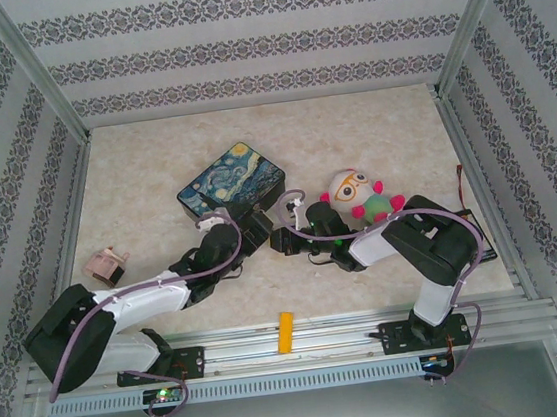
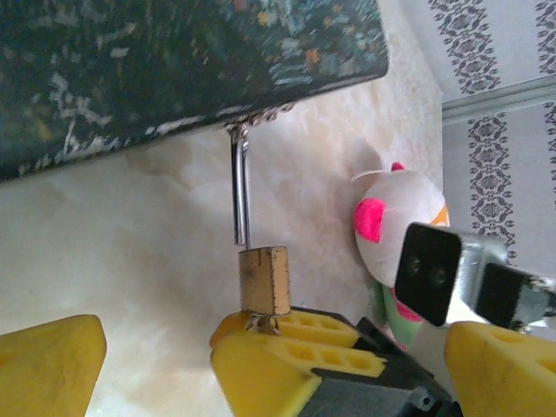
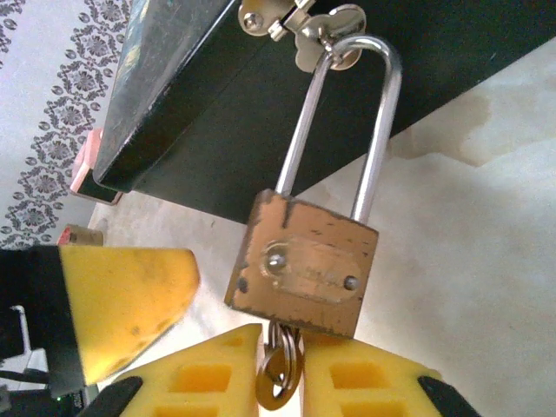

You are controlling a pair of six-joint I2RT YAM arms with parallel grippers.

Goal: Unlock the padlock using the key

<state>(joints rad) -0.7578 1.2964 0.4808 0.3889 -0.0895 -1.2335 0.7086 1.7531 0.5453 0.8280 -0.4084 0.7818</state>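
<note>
The padlock (image 3: 304, 269) hangs by its shackle from the clasp (image 3: 300, 26) on the front edge of the painted tin (image 1: 230, 179), and its body reaches out over bare desk (image 1: 153, 162). The right hand (image 3: 282, 343) is closed on the key (image 3: 278, 375) under the lock. The left hand (image 1: 254, 229) is open, its fingers wide either side. A plush toy (image 1: 357, 191) crowds the right, with more room on the left. The lock's riveted plate is too scuffed to read.
</note>
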